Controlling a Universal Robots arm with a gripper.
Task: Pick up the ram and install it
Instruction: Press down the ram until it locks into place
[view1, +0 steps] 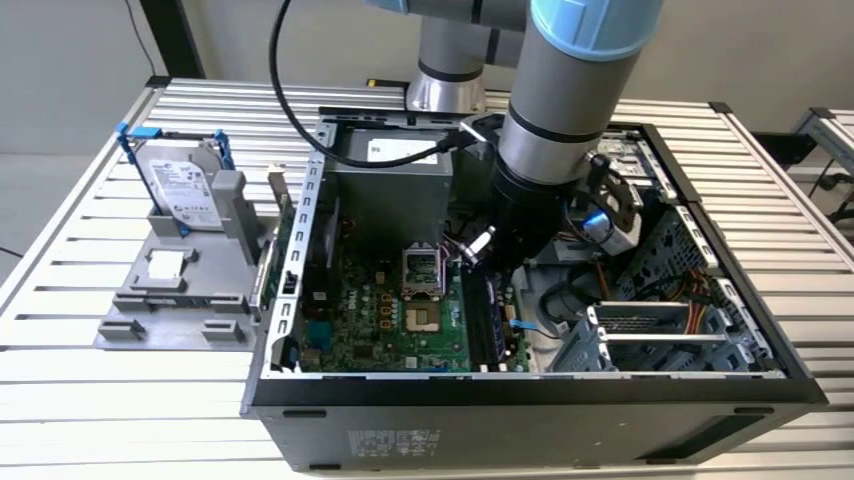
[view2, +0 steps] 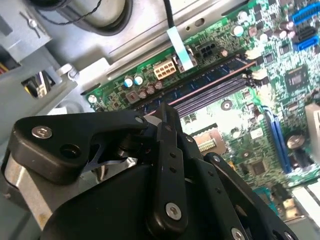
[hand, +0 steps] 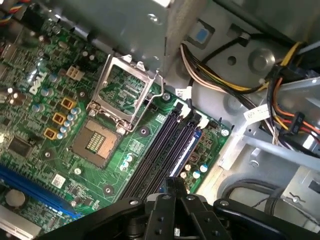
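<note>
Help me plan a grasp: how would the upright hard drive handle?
The hard drive, metal-cased, is probably stiff and heavy for its size. Standing on edge, it could tip, though the grey stand seems to brace it.

The ram (view2: 200, 86), a thin blue stick with dark chips, sits upright on edge in the outermost slot (hand: 186, 152), lying along the black ones.

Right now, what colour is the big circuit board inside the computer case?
Green; the circuit board shows best in the first wrist view.

Grey tubular arm (view1: 567, 90) with light-blue joint caps, black cable, black screw-studded end effector (view2: 167, 150).
</note>
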